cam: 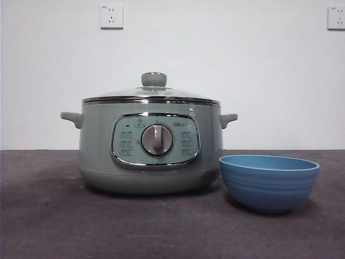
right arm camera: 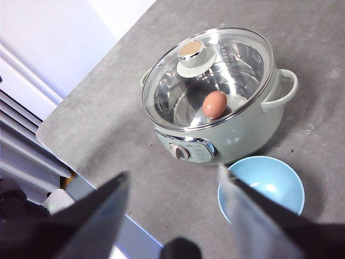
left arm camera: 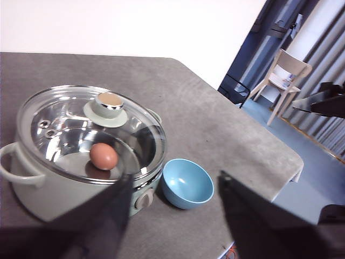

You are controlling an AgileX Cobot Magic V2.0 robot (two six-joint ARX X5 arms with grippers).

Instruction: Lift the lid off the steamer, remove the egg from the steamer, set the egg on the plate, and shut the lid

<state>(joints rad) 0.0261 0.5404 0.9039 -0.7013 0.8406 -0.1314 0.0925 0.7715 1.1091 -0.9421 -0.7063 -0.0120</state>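
The left gripper (left arm camera: 172,216) hangs high above the table with its two black jaws spread wide. It holds nothing and touches nothing. The right gripper (right arm camera: 175,216) is the same: wide open, empty, and up in the air, far from the things below.

The steamer (cam: 151,156) sits on the grey table (cam: 43,216). It is a big round green pot with a grey dial on its front. The lid (cam: 152,93) is on top of it, flat and closed, with its green knob pointing up. Nothing is on the lid.

Through the glass you can see the egg (left arm camera: 103,156). It is brown and it rests inside the shiny pot, a bit off the middle.

The plate (cam: 268,183) is a blue bowl. It stands just beside the steamer, on the dial side, and it is empty. On the wall behind are two white sockets (cam: 111,16).
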